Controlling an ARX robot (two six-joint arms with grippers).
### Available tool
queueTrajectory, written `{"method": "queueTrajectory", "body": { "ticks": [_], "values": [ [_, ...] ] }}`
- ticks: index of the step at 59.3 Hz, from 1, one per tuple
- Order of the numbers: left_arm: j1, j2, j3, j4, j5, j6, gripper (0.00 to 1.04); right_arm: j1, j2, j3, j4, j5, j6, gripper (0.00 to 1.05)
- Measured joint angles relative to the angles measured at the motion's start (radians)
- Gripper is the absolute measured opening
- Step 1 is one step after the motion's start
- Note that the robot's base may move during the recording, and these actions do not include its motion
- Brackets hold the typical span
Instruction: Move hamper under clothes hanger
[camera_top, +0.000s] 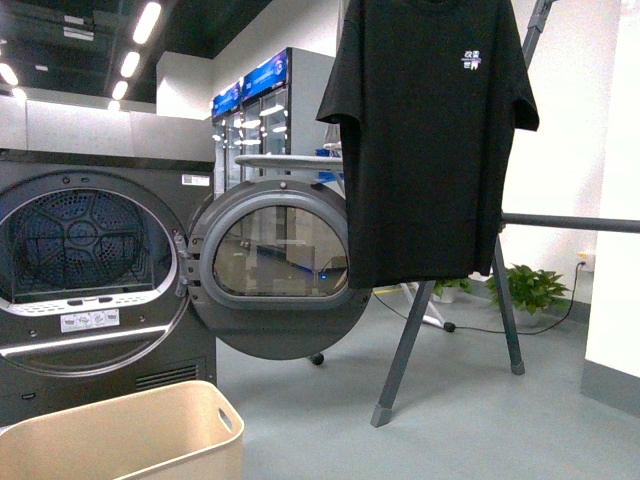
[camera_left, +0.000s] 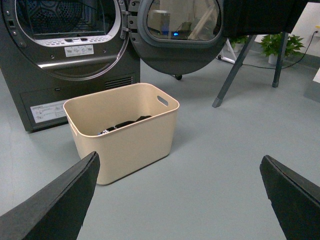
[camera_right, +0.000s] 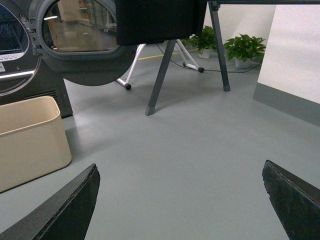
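Note:
The beige hamper (camera_top: 140, 432) stands on the floor in front of the grey dryer, left of the clothes hanger. It also shows in the left wrist view (camera_left: 125, 130), with dark cloth inside, and in the right wrist view (camera_right: 30, 140). The dark grey clothes hanger (camera_top: 405, 350) stands to the right, its slanted legs on the floor and a black T-shirt (camera_top: 425, 140) hanging on it. Its legs show in the left wrist view (camera_left: 232, 70) and right wrist view (camera_right: 160, 75). My left gripper (camera_left: 180, 200) is open and empty, short of the hamper. My right gripper (camera_right: 180, 200) is open and empty above bare floor.
The grey dryer (camera_top: 90, 260) stands behind the hamper with its round door (camera_top: 275, 270) swung open towards the rack. Potted plants (camera_top: 535, 285) and a cable lie behind the rack. A white wall (camera_right: 295, 55) is on the right.

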Motion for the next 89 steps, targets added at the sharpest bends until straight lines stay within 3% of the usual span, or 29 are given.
{"method": "queueTrajectory", "body": {
  "ticks": [89],
  "values": [
    [-0.002,0.003,0.0,0.0,-0.001,0.0,0.98,-0.001,0.0,0.0,0.001,0.003,0.0,0.97]
  ]
}}
